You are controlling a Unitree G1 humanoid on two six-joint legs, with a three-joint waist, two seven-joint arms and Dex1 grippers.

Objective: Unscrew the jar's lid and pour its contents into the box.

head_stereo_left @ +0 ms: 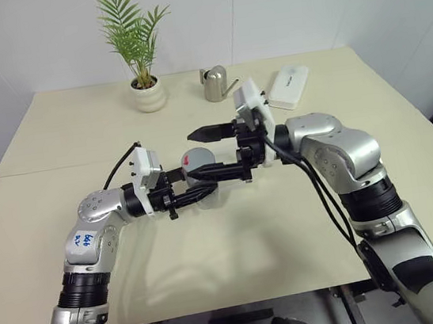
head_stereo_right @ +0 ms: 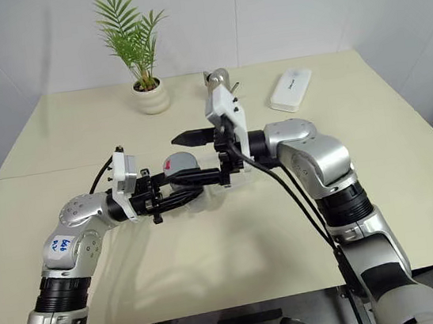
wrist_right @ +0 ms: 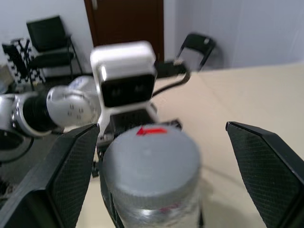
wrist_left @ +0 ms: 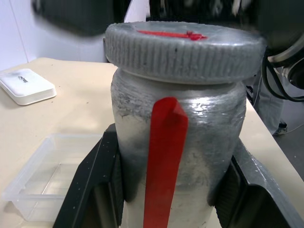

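Table (head_stereo_left: 304, 222): pale cream top, bearing everything listed.

Left gripper (head_stereo_left: 197, 194): pinched on the jar's body, holding it upright above the table near its middle; fingers (wrist_left: 95, 180) flank the glass on both sides.

Right gripper (head_stereo_left: 217, 155): spread wide, level, one finger on each side of the lid and clear of it. Judged step: seating on the lid before the first turn. To do it well, the fingers should centre on the ribbed rim, close squarely without tilting the jar, then twist while the left grip holds firm; an off-centre bite would likely slip on the ribs.

Potted palm (head_stereo_left: 138, 52): far edge, well apart.

Box (wrist_left: 42, 180): clear shallow tray on the table, just beside and below the jar; appears empty.

White case (head_stereo_left: 288, 87): far right; faint print on top, too small to read.

Watering can (head_stereo_left: 216, 84): steel, far edge.

Jar (wrist_left: 175, 156): silvery-grey, red vertical stripe; contents hidden.

Lid (wrist_left: 185, 50): grey, ribbed, still on; red mark on top.

Writing: blue handwritten sticker (head_stereo_left: 86, 241) on the left arm, not legible with confidence.
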